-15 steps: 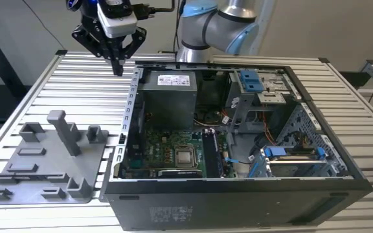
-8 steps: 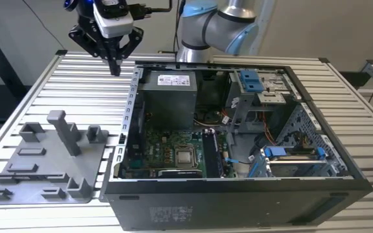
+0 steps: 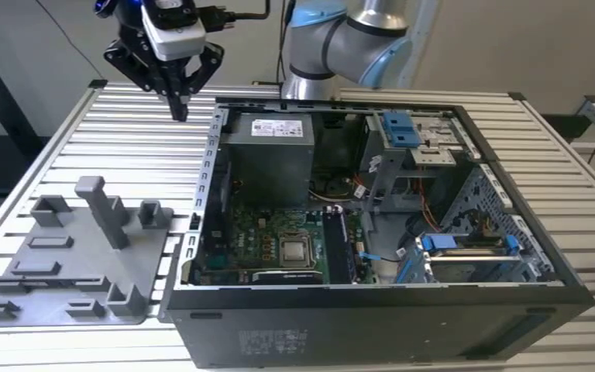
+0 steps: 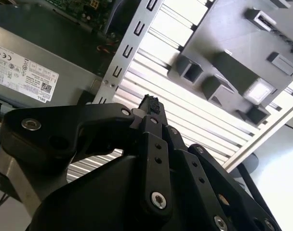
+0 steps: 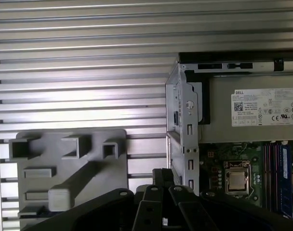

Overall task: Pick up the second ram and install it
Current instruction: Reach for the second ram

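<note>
My gripper (image 3: 180, 108) hangs above the slatted table, just outside the back corner of the open computer case (image 3: 211, 167) on the exterior view's left. Its black fingers (image 4: 150, 103) are pressed together, shut, with nothing between them. The fingertips (image 5: 162, 174) also show in the first wrist view, over the gap between the case wall and the grey fixture. A long dark memory stick (image 3: 336, 244) stands in the motherboard slots next to the processor, and a blue-green stick (image 5: 284, 178) shows there in the first wrist view. I cannot tell whether this is the second ram.
A grey plastic fixture (image 3: 70, 267) with a tall post (image 3: 104, 209) and several holders lies on the table at the exterior view's left. Inside the case are the power supply (image 3: 266, 155) and blue drive clips (image 3: 401, 128). The arm's base (image 3: 344, 39) stands behind the case.
</note>
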{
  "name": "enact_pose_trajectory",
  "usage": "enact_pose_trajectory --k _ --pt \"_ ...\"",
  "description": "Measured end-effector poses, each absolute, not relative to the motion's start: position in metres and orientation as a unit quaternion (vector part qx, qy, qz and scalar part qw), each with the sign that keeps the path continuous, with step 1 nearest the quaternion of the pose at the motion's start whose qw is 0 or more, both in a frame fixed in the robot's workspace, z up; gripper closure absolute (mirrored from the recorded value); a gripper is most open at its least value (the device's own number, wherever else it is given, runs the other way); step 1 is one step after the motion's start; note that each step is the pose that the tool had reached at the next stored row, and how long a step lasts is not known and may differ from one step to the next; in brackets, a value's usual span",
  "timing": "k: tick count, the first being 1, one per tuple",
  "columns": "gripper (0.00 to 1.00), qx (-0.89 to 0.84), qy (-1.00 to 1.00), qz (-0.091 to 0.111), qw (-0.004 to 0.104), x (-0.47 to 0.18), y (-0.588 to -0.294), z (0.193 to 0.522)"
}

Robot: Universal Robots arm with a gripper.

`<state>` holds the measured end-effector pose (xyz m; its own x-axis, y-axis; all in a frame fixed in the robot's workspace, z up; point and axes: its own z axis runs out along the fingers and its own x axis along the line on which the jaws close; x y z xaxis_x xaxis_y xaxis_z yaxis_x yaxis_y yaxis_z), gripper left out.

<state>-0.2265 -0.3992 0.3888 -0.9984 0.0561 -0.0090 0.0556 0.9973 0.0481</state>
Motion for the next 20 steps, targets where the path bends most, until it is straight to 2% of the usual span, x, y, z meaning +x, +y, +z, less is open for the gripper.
enact_pose_trajectory --k 20 --pt "0.89 0.027 0.999 0.024 0.004 -0.239 -0.399 0.389"
